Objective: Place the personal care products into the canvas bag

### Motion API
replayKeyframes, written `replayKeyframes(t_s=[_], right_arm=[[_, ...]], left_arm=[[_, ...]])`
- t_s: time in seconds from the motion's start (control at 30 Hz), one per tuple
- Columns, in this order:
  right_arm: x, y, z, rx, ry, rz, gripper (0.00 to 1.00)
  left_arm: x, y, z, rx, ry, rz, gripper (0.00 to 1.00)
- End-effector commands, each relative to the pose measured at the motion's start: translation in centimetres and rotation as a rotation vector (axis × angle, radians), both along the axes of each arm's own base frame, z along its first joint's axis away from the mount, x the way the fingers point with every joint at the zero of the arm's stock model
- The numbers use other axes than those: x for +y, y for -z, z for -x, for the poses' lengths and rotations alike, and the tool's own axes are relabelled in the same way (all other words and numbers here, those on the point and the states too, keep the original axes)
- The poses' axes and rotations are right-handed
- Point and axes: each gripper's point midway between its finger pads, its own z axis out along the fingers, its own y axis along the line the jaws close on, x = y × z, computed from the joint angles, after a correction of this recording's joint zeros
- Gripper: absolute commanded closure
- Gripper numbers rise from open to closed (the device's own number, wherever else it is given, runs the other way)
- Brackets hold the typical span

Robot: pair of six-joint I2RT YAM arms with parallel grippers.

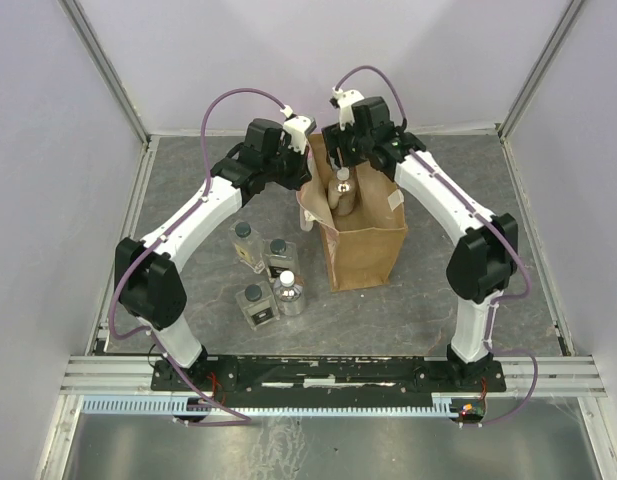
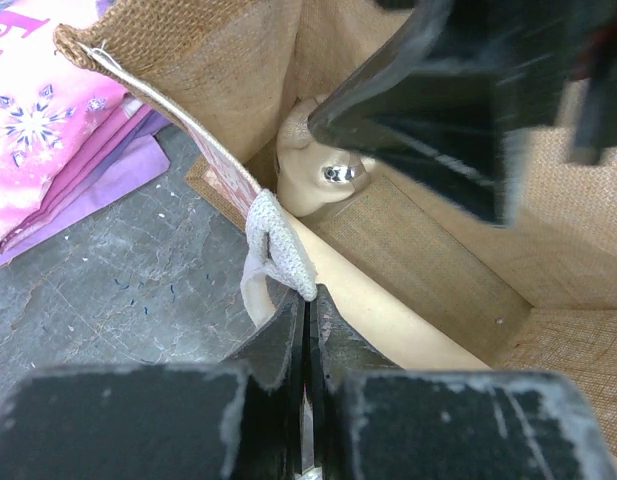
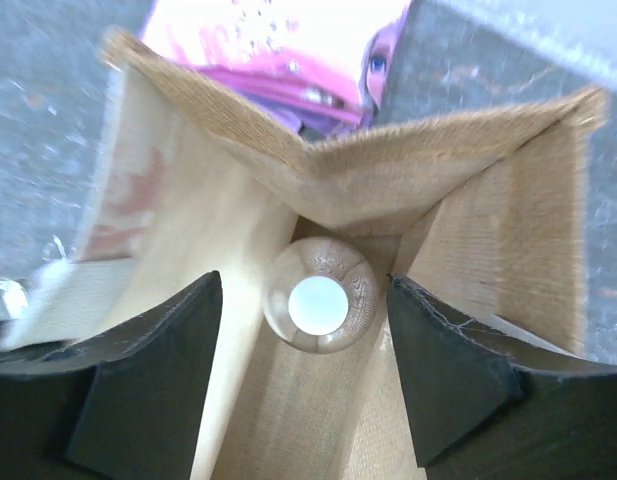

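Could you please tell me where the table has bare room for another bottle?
Bare grey tabletop lies between the tall tan canvas bag and the white right arm, and between the bag and the black base plate. Left of the bag is crowded: four small clear bottles cluster there.

**White arms, black joints, purple cables**

The left arm [image 1: 188, 225] and right arm [image 1: 443, 195] have white curved shells between bulky black joints [image 1: 148, 285]. A thin purple cable [image 1: 238, 92] loops above each arm, and more trails beside the black base plate [image 1: 328, 378]. The fingers [image 3: 148, 385] are matte black wedges with scuffed, pale-flecked edges.
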Motion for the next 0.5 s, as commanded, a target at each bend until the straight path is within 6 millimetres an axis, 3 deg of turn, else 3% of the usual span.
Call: replayKeyframes(t_s=[0.0,0.2,0.37,0.47], right_arm=[[-0.1,-10.5,0.9,-0.195,0.009,-0.097,0.24],[-1.4,-13.3,4.2,-0.221,0.013,-0.052,0.22],[-1.8,-13.6,9.9,-0.190,-0.001,0.069,0.19],[-1.0,-14.5,14.5,-0.199,-0.035,0.069,0.18]], left_arm=[[-1.3,-1.5,0.0,-0.010,0.025,0.063,0.97],[-1.3,-1.5,-0.2,-0.013,0.019,0.063,0.97],[-1.6,-1.3,-0.3,0.001,0.029,0.058,0.97],[-1.5,-1.0,-0.5,0.003,0.031,0.045,0.97]])
